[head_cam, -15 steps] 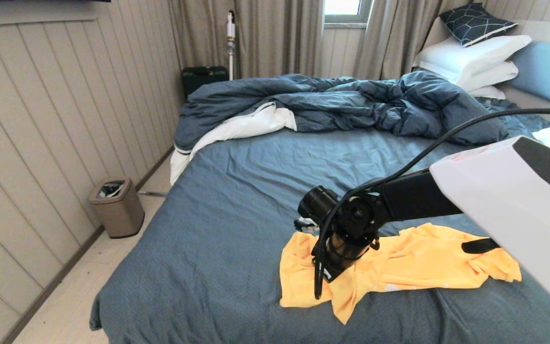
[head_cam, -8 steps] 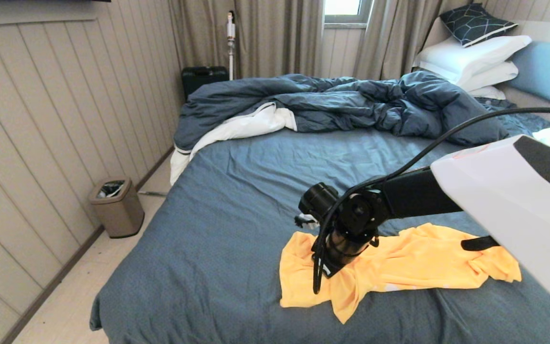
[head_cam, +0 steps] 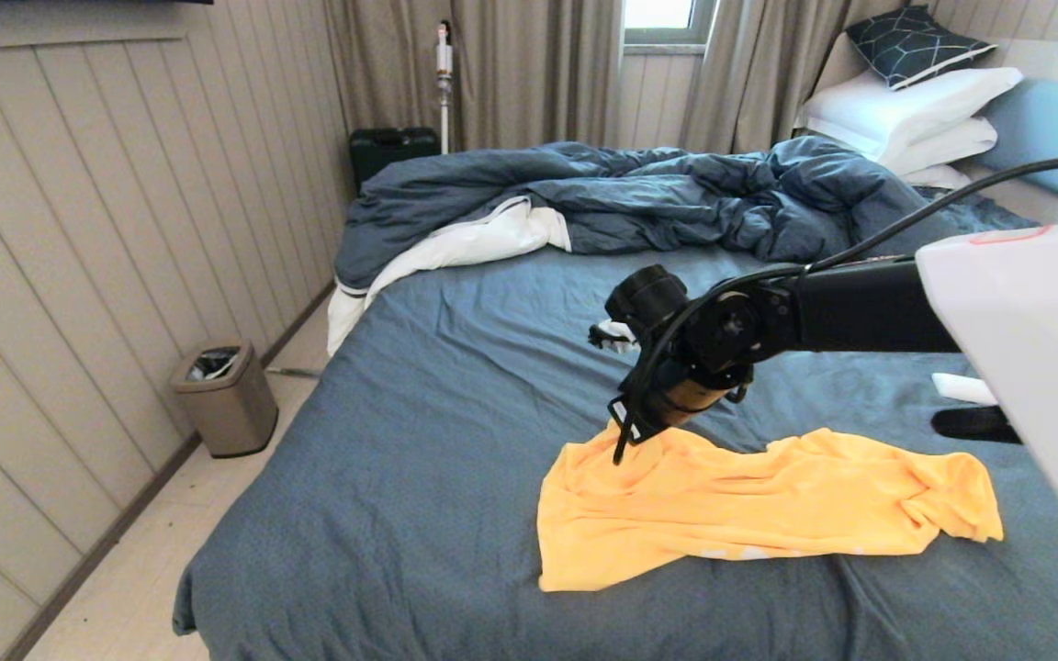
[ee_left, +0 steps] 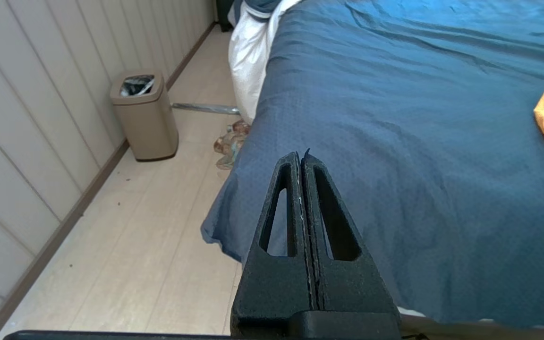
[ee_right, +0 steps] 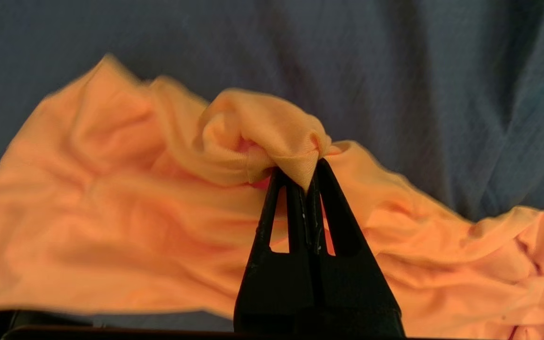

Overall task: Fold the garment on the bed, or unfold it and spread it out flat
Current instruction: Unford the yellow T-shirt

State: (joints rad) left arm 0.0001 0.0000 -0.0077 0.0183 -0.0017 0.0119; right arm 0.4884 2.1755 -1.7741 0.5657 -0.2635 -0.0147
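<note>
From my head cam, the garment (head_cam: 768,509) lies rumpled on the bed (head_cam: 455,441), near edge, with my right tool (head_cam: 625,431) pulling up its far-left corner, I think. Left wrist cam: left tool (ee_left: 301,158) pressed together, holding nothing, over the bed's edge. Right wrist cam: fingers (ee_right: 326,189) pinched tight on a bunched fold of shirt.

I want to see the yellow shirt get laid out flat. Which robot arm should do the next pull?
The right one, probably. The right gripper is already shut on a bunched bit of the garment and holds it up off the bed. The left gripper is shut, holds nothing, and sits near the bed's corner, away from the shirt.
</note>
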